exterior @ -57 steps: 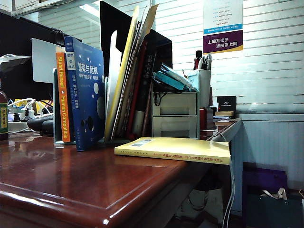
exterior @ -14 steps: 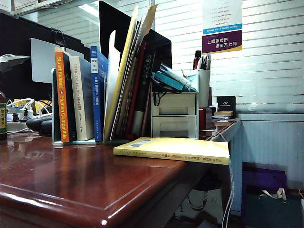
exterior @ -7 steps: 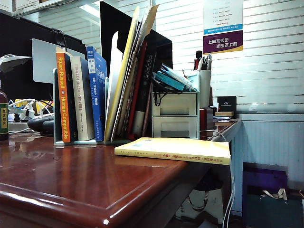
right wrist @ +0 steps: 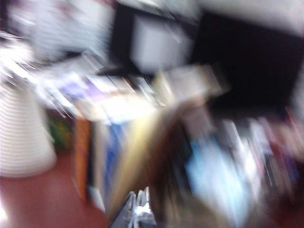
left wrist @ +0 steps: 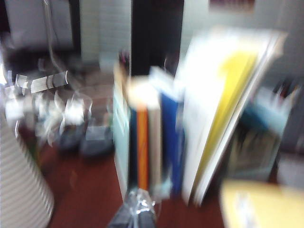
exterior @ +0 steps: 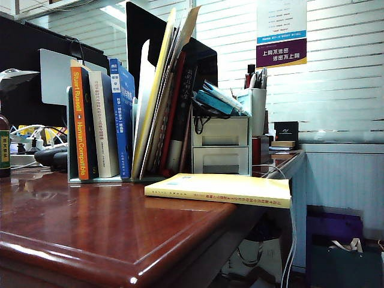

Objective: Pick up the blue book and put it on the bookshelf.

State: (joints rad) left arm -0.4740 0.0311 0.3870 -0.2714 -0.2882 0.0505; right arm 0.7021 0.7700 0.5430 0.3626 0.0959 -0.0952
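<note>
In the bookshelf (exterior: pixel 71 135) we see the orange-spined book (exterior: pixel 78 123) at its left end, then a pale book (exterior: pixel 103 132), then the blue book (exterior: pixel 122 117) upright before the leaning yellow folder (exterior: pixel 153 96) — both wrist views blur, left gripper (left wrist: pixel 134 216) and right gripper (right wrist: pixel 137 213) clenched, empty.

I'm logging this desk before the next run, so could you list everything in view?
blue book: one, bright blue, upright in the bookshelf
bookshelf: one, grey-green, back of the desk
orange-spined book: one, at the rack's left end
pale-spined book: one, between the orange-spined and blue books
leaning folders: several, yellow and white, right of the blue book
yellow book: one, flat at the desk edge
drawer cabinet: one, white, right of the rack
desk: one, reddish-brown
left gripper: jaws shut, empty, facing the rack
right gripper: jaws shut, empty, blurred
</note>
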